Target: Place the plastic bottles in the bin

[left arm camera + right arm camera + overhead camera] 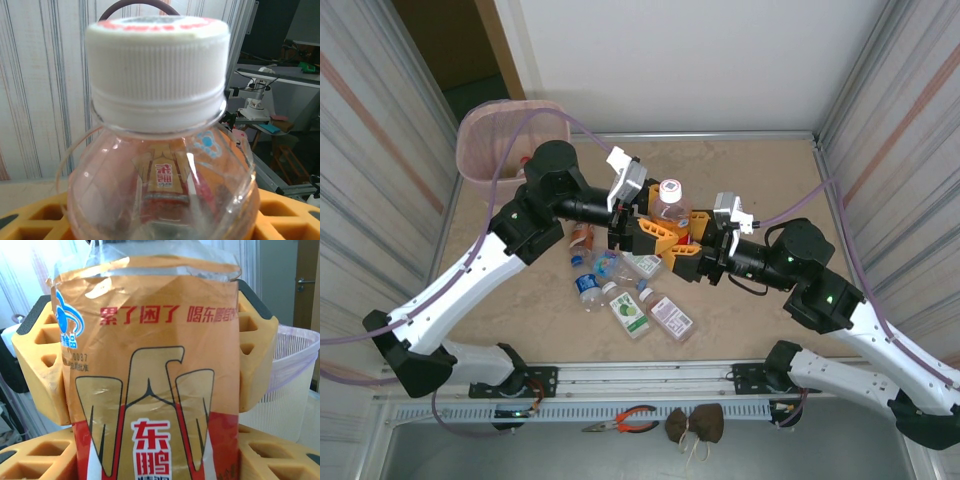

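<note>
Bottle first: its white cap and clear shoulder sit right against your left wrist camera, its orange label against the right one. From above it stands upright at the centre of the frame, off the table, with both hands on it. Your left hand clasps it below the shoulder; in the right wrist view its yellow fingers press the label at left and right. Your right hand grips it too, fingers against the label at the bottom corners.

This reads as a handover to the left arm, since the bin sits in the upper left of the top view, on that arm's side. Make sure the left grip is firm before you loosen the right. The bottle's wall looks thin and creased, so squeeze just enough to hold it, not crush it. Open the right hand wide, then draw it straight back toward the lower right so no finger drags the label. Carry the bottle upright and high as you swing left, because loose bottles lie on the table just below centre. Release only once it hangs inside the bin's rim.
</note>
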